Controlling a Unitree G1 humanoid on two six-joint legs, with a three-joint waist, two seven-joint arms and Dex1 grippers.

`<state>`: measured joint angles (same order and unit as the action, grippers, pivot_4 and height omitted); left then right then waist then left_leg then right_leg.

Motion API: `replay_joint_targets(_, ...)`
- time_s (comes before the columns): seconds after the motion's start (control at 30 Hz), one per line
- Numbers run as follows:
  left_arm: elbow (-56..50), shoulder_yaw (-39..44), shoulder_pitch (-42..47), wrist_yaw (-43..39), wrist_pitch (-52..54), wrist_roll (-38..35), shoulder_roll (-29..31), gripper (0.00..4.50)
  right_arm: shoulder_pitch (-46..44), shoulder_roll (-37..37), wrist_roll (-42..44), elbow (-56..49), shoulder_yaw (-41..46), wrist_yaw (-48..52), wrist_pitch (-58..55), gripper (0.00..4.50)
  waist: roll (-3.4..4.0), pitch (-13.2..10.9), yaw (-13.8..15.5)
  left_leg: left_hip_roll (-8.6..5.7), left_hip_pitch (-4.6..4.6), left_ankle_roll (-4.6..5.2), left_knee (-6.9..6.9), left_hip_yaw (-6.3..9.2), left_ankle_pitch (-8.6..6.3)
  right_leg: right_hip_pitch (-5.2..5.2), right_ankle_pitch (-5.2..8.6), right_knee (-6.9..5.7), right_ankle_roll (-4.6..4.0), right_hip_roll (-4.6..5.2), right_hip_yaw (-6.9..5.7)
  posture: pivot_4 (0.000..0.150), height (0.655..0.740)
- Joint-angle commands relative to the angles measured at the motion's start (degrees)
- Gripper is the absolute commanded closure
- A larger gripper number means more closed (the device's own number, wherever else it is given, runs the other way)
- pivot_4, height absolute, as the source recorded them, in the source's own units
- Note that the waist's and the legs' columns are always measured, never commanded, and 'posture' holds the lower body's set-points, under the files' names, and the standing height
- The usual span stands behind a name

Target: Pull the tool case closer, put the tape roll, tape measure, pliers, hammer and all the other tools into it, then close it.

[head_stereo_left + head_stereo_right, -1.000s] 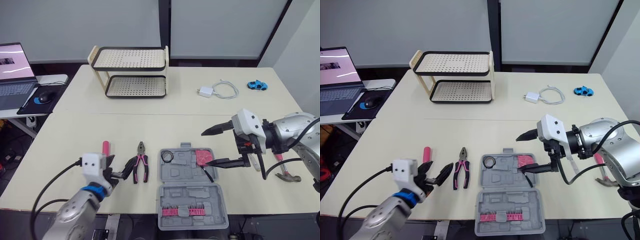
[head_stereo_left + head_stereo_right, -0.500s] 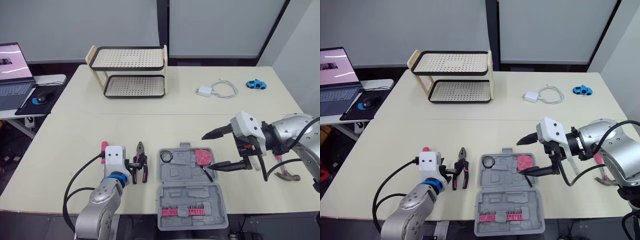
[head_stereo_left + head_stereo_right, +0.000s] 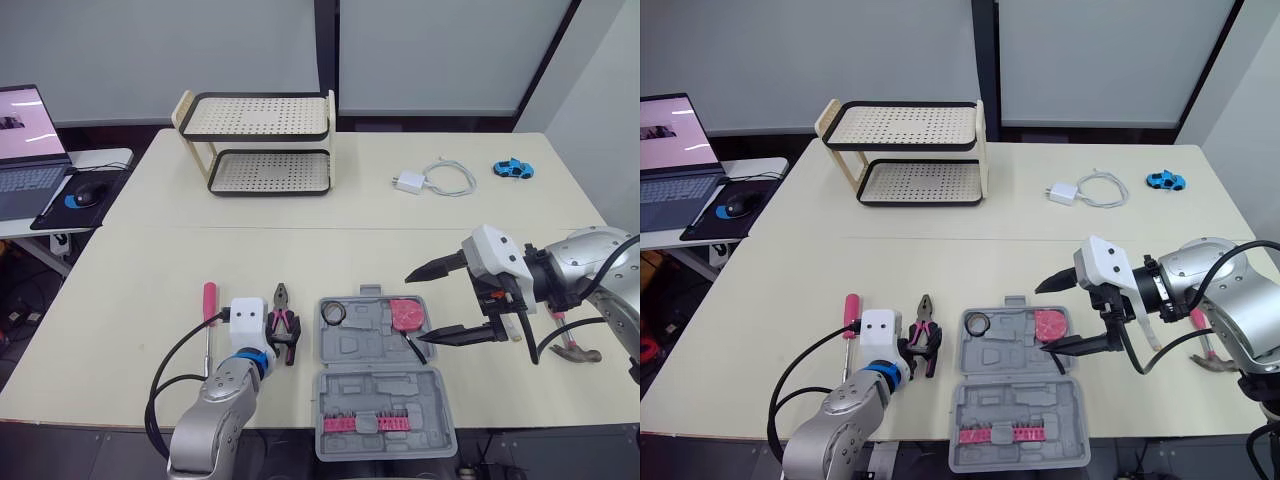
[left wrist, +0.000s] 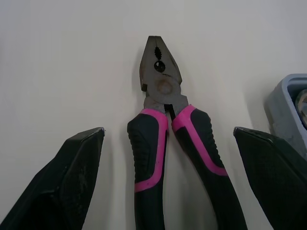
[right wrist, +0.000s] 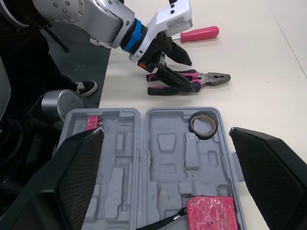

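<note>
Bench (image 3: 300, 260): pale, holds open tool case (image 3: 375, 345).
Pliers (image 4: 165, 96): at case's 9 o'clock; likely hard, heavy; grab rubber handles (image 4: 147, 148).
Left hand (image 3: 275, 345): spread around handles.
Right hand (image 3: 413, 309): spread.

Tool case (image 3: 1015, 390) lay open on the tabletop (image 3: 940, 260), tape roll (image 3: 977, 324) and tape measure (image 3: 1047, 325) inside. Left gripper (image 3: 912, 351) sat at the pliers (image 3: 924, 335) handles. Right gripper (image 3: 1040, 320) hung over the case's right side, jaws spread wide.
</note>
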<state>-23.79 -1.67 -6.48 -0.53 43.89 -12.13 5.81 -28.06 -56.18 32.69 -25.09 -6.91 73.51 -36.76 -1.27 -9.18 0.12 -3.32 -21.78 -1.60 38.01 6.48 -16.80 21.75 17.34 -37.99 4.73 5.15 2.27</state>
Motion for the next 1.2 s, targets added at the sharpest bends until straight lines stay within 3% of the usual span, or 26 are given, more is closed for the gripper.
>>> replay_joint_targets(0.03, 0.3, -1.3, 1.5, 0.9, 1.6, 1.6, -0.4, 0.0, -0.3, -0.9, 0.2, -2.0, 1.0, 0.2, -0.1, 0.02, 0.0, 0.0, 0.0, 0.0, 0.0, 0.0, 0.0, 0.0, 0.0, 0.0, 0.0, 0.0, 0.0, 0.0, -0.01, 0.15, 0.74)
replay_joint_targets(0.27, 1.4, -0.9, 2.5, 1.6, 4.4, 2.6, -0.7, 0.0, 0.0, -0.9, 0.3, -2.4, 1.2, -0.2, -0.7, 0.02, 0.0, 0.0, 0.1, 0.0, 0.01, -0.03, 0.0, 0.0, 0.02, 0.0, 0.0, -0.01, 0.0, 0.0, 0.0, 0.15, 0.74)
replay_joint_targets(0.5, 2.0, 0.2, 3.1, 1.2, 6.5, 2.7, -0.5, 2.0, 0.1, -0.9, 0.6, -2.7, 1.6, -0.6, -1.5, 0.0, 0.04, 0.0, 0.1, 0.0, 0.01, -0.02, 0.01, -0.01, 0.01, -0.01, 0.0, -0.01, 0.0, 0.0, 0.01, 0.15, 0.74)
replay_joint_targets(0.83, -2.2, 3.3, 4.2, -3.0, 0.9, 1.9, 2.7, 2.01, -0.9, 0.1, 1.2, -3.2, 2.4, -2.6, -2.0, 0.0, 0.01, 0.0, 0.1, 0.01, -0.01, -0.05, 0.01, 0.0, 0.03, 0.03, -0.01, -0.02, 0.01, 0.0, 0.0, 0.15, 0.74)
replay_joint_targets(1.03, -8.1, 3.4, 8.0, -12.7, -3.9, 0.4, 12.5, 2.02, -0.6, 1.3, 2.4, -5.6, 4.1, -6.0, -3.3, 0.0, 0.0, 0.0, 0.1, 0.0, -0.18, -0.11, 0.02, -0.01, 0.06, 0.22, -0.01, -0.03, 0.0, 0.01, 0.02, 0.15, 0.74)
replay_joint_targets(1.2, -5.6, -1.0, 16.3, -29.8, -9.1, -2.2, 24.4, 2.02, 0.9, 2.1, 4.4, -9.8, 7.4, -11.5, -5.5, 0.0, 0.04, 0.0, 0.2, 0.0, -0.19, -0.12, 0.0, -0.01, 0.07, 0.25, -0.02, -0.04, -0.01, 0.01, 0.01, 0.15, 0.74)
